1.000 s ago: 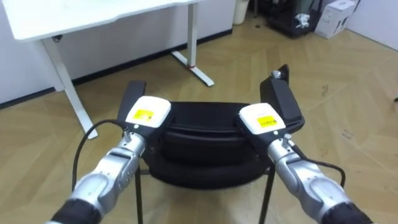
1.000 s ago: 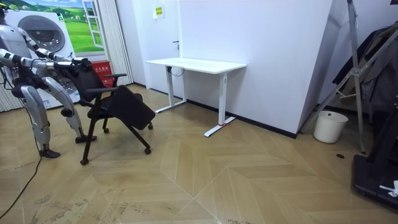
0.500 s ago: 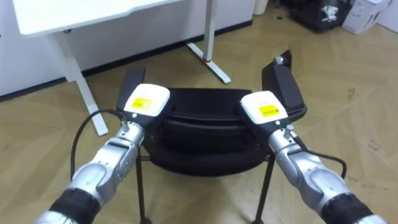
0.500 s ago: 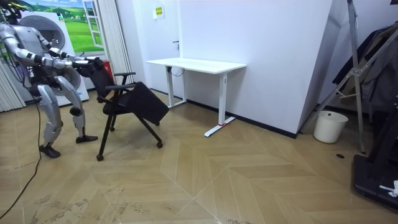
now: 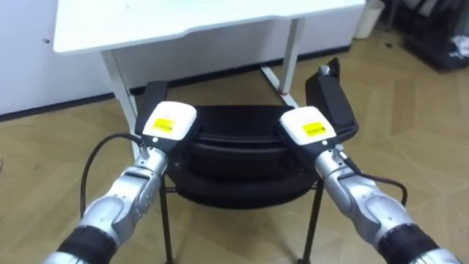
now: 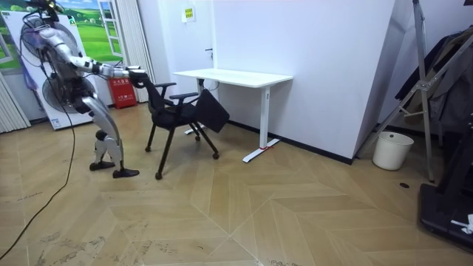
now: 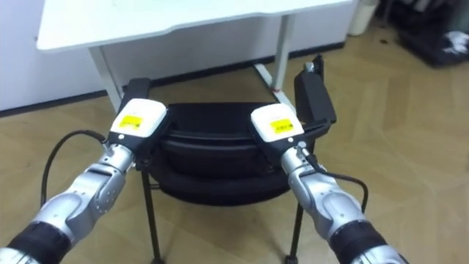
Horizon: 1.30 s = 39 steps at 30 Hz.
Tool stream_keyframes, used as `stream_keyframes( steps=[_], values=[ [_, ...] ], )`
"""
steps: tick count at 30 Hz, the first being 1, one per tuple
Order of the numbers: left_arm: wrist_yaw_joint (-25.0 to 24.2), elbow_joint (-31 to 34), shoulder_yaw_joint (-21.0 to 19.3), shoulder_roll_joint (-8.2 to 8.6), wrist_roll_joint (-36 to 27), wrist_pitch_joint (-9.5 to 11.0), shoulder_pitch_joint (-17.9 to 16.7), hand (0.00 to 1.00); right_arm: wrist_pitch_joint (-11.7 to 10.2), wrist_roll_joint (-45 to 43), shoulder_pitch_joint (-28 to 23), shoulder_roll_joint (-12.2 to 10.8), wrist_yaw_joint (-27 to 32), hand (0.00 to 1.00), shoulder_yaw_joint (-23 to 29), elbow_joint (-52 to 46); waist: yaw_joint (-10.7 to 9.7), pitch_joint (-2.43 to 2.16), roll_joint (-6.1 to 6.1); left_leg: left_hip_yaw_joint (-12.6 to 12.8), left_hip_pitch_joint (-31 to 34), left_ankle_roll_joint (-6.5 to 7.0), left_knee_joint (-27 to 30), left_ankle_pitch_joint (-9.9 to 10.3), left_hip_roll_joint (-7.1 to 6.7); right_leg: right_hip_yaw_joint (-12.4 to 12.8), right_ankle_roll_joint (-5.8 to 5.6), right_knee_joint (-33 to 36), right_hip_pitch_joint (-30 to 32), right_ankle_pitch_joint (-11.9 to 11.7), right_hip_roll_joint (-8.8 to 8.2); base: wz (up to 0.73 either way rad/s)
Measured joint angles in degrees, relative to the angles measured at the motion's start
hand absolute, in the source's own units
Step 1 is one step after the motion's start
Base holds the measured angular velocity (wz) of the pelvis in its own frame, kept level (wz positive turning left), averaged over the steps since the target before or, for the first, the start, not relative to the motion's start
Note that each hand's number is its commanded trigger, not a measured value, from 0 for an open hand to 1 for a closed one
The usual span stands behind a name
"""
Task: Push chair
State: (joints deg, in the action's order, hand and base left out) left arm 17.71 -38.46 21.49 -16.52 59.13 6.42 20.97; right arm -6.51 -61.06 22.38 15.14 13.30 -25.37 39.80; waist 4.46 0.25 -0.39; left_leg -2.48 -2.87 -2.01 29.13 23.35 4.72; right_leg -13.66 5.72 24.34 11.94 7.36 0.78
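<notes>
Chair is met at its backrest, by both left hand and right hand; their grasp cannot be told. Desk is found straight beyond, along the push line.

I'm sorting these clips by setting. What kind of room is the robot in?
Probably an office or a test room set up like one: a white desk against the wall, a black office chair on wood flooring, and a white bin.

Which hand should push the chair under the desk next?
Right, probably. The left hand and right hand are both at the chair back, their grasp unclear, but the right armrest faces a desk leg; pushing right may steer it left.
</notes>
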Motion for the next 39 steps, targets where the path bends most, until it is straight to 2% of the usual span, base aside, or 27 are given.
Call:
stream_keyframes(
  steps=[2,4,6,8,11,14,15,16,17,18,19,21,22,24,25,27,28,30,31,32,33,34,35,36,37,38,39],
  values=[
    [-0.33,-0.36,-0.03,-0.05,0.06,0.00,0.37,1.00,-0.16,0.04,0.56,-0.19,-0.76,1.00,0.00,0.70,0.64,0.25,-0.37,2.19,2.46,-0.77,8.82,-1.35,1.71,-0.82,1.25,2.09,-1.56,2.22,0.26,0.20],
    [-0.43,-0.41,-0.03,0.10,0.06,0.00,-0.14,1.00,-0.83,0.11,0.56,-0.27,-0.85,1.00,-0.01,1.52,0.98,0.76,-1.03,2.29,5.02,-1.28,17.89,-5.58,2.82,-1.70,1.79,3.62,-4.46,5.80,0.47,0.24],
    [-0.42,-0.45,-0.03,0.19,0.04,-0.06,-0.28,1.00,-0.98,0.05,0.58,-0.29,-0.65,1.00,-0.02,1.60,1.48,1.03,-1.45,2.22,6.74,-1.16,22.05,-9.71,2.95,-1.72,2.11,3.27,-6.12,7.06,0.43,0.13],
    [0.04,-0.92,-0.24,0.54,0.02,-0.09,-0.24,1.00,-0.96,0.07,0.70,0.01,-0.17,1.00,-0.01,1.47,1.61,1.20,-1.59,2.34,8.73,-0.71,22.47,-9.43,2.93,-2.15,2.28,2.44,-7.65,7.94,0.28,0.09],
    [1.73,-0.76,0.13,0.70,0.04,-0.08,-0.70,1.00,-1.04,0.24,0.58,0.30,0.32,1.00,-0.30,1.66,1.78,1.59,-2.26,3.49,13.61,0.24,17.40,-8.78,2.02,-3.04,2.16,-0.90,-11.19,8.41,0.12,0.10],
    [2.14,-0.22,0.17,1.21,0.26,-0.29,-1.07,1.00,-0.96,0.16,-0.43,0.91,0.89,1.00,-0.01,0.51,0.81,1.51,-2.44,7.47,18.80,0.05,3.78,-10.25,0.19,-4.02,1.09,-4.04,-14.23,9.06,-0.29,0.21],
    [2.20,0.55,0.23,1.31,0.26,-0.53,-1.80,1.00,-0.90,0.15,-1.25,1.34,1.21,1.00,-0.04,-0.52,0.83,1.29,-2.19,9.32,19.45,0.51,-3.77,-12.89,-0.61,-3.95,0.58,-4.83,-15.20,9.37,-0.38,-0.19],
    [2.50,1.42,0.23,1.33,0.28,-0.72,-2.79,1.00,-0.80,0.00,-1.96,1.64,1.52,1.00,-0.21,-1.31,1.26,0.94,-1.94,10.18,19.12,1.78,-9.84,-18.18,-1.68,-3.17,-0.06,-5.18,-16.08,9.97,-0.72,-0.25],
    [2.62,1.83,0.23,1.39,0.28,-0.76,-3.36,1.00,-0.71,-0.08,-2.63,1.85,1.52,1.00,-0.23,-1.96,1.38,0.45,-1.84,10.15,18.72,2.23,-12.14,-20.64,-2.22,-2.81,-0.40,-5.67,-16.52,10.16,-0.77,-0.30],
    [2.79,2.71,0.23,1.32,0.28,-0.80,-4.09,1.00,-0.16,-0.12,-3.68,2.05,1.64,1.00,-0.23,-3.34,1.73,-0.03,-1.64,10.05,16.82,3.77,-15.46,-24.94,-3.24,-1.95,-1.26,-6.41,-17.55,10.67,-1.11,-0.15],
    [2.86,3.64,0.23,1.06,0.35,-1.07,-4.46,1.00,0.53,-0.43,-4.36,2.07,1.74,1.00,-0.22,-4.63,1.64,-0.38,-2.32,10.11,15.29,4.36,-17.13,-25.83,-4.59,-1.49,-2.25,-6.81,-18.12,11.23,-2.05,-0.12],
    [2.10,5.36,0.17,0.23,0.35,-1.35,-4.58,1.00,1.46,-0.46,-4.61,2.00,1.78,1.00,-0.24,-6.08,1.92,-0.27,-3.34,10.78,14.22,5.42,-17.37,-26.47,-6.01,-0.59,-3.38,-7.72,-19.10,11.85,-3.30,-0.11],
    [1.38,6.42,-0.01,0.11,0.35,-1.82,-4.54,1.00,1.81,-0.46,-4.61,2.05,1.78,1.00,-0.23,-6.67,2.00,-0.49,-3.91,11.74,14.19,5.82,-16.68,-25.48,-6.70,-0.25,-4.10,-7.64,-19.39,12.18,-4.33,-0.15],
    [0.77,7.00,-0.28,0.14,0.34,-2.11,-4.49,1.00,2.18,-0.45,-4.49,2.20,2.15,1.00,-0.22,-7.07,1.80,-0.38,-4.12,12.31,14.20,6.40,-14.61,-22.99,-7.59,-0.09,-5.04,-6.83,-20.05,12.69,-5.69,-0.10],
    [0.62,6.86,-0.28,0.28,0.32,-2.10,-4.49,1.00,2.31,-0.45,-4.51,2.18,2.22,1.00,-0.24,-7.04,2.02,-0.18,-4.24,13.29,13.28,6.80,-13.58,-21.33,-8.31,-0.02,-6.28,-3.20,-19.98,13.39,-6.99,-0.10],
    [0.10,6.98,-0.18,0.39,0.35,-2.02,-4.45,1.00,2.28,-0.07,-4.82,2.22,2.25,1.00,-0.32,-6.61,2.00,0.36,-4.65,13.32,11.28,7.33,-12.69,-19.16,-8.92,-0.53,-7.15,5.05,-18.44,13.72,-9.28,-0.04],
    [0.07,6.94,0.11,0.37,0.37,-1.94,-4.41,1.00,2.28,0.19,-5.21,2.29,2.60,1.00,-0.32,-6.59,1.88,0.56,-4.77,13.26,10.47,7.74,-11.79,-17.41,-9.31,-0.28,-8.17,12.09,-16.35,12.93,-10.90,0.00],
    [-0.54,6.77,0.27,0.36,0.45,-1.52,-4.42,1.00,2.27,0.24,-6.15,2.34,3.09,1.00,-0.31,-6.71,1.66,0.78,-4.53,13.17,8.91,8.29,-10.01,-14.83,-9.62,1.02,-8.52,19.91,-13.93,9.84,-12.05,0.00],
    [-0.58,6.42,0.55,0.26,0.46,-1.18,-4.43,1.00,2.27,0.25,-6.73,2.27,3.19,1.00,-0.27,-6.77,1.36,0.92,-4.07,12.44,7.86,8.50,-9.13,-13.09,-9.51,1.76,-8.51,23.96,-12.82,6.38,-11.86,0.07],
    [-0.56,6.30,0.80,0.16,0.46,-1.18,-4.42,1.00,2.27,0.27,-6.95,2.15,3.27,1.00,-0.28,-6.65,0.97,0.97,-3.80,11.63,7.27,8.57,-9.00,-12.52,-9.47,2.20,-8.42,25.63,-12.26,4.78,-11.58,0.18],
    [-0.46,6.30,1.29,-0.21,0.36,-1.14,-4.27,1.00,2.34,0.50,-7.32,2.05,3.47,1.00,-0.28,-6.74,0.44,1.05,-3.25,10.74,6.65,8.85,-9.10,-11.75,-9.23,2.96,-8.52,28.54,-10.26,4.74,-11.25,0.18],
    [-0.35,6.49,1.35,-0.53,0.36,-1.02,-4.05,1.00,2.44,0.60,-7.43,2.06,3.59,1.00,-0.28,-7.07,0.29,1.10,-3.04,10.46,6.14,8.87,-9.61,-11.39,-8.92,3.61,-8.45,30.26,-6.88,6.36,-10.89,0.16],
    [-0.34,6.49,1.35,-0.65,0.36,-0.91,-3.93,1.00,2.63,0.59,-7.50,1.98,3.59,1.00,-0.28,-7.37,0.13,1.10,-2.87,10.29,5.92,8.81,-9.69,-11.17,-8.56,4.10,-8.29,30.41,-5.15,6.92,-10.23,0.08],
    [-0.36,6.47,1.35,-0.88,0.37,-0.76,-3.75,1.00,3.20,0.36,-7.79,1.74,3.70,1.00,-0.28,-7.82,-0.07,1.40,-2.17,9.84,5.14,8.61,-9.91,-10.68,-7.90,4.75,-7.86,29.06,-1.90,7.76,-9.04,0.10],
    [-0.11,6.02,1.34,-1.10,0.47,-0.03,-3.75,1.00,3.50,0.34,-8.35,1.68,3.96,1.00,-0.33,-8.16,-0.08,1.19,-1.79,9.47,4.41,8.35,-10.11,-10.17,-7.28,5.38,-7.78,25.67,1.31,8.08,-7.65,0.08],
    [0.20,5.86,1.35,-1.26,0.52,0.27,-3.80,1.00,3.51,0.26,-8.52,1.54,4.10,1.00,-0.45,-8.37,-0.12,1.22,-1.76,9.27,3.61,8.22,-10.56,-9.97,-7.13,5.78,-7.76,22.66,2.42,8.08,-7.25,0.25],
    [0.27,5.55,1.35,-1.09,0.53,0.46,-3.92,1.00,3.89,0.08,-9.12,1.00,4.13,1.00,-0.45,-8.45,-1.08,1.36,-1.35,8.04,2.33,7.88,-10.70,-9.12,-6.80,6.06,-7.41,15.28,3.35,7.57,-5.98,0.38]
  ],
)
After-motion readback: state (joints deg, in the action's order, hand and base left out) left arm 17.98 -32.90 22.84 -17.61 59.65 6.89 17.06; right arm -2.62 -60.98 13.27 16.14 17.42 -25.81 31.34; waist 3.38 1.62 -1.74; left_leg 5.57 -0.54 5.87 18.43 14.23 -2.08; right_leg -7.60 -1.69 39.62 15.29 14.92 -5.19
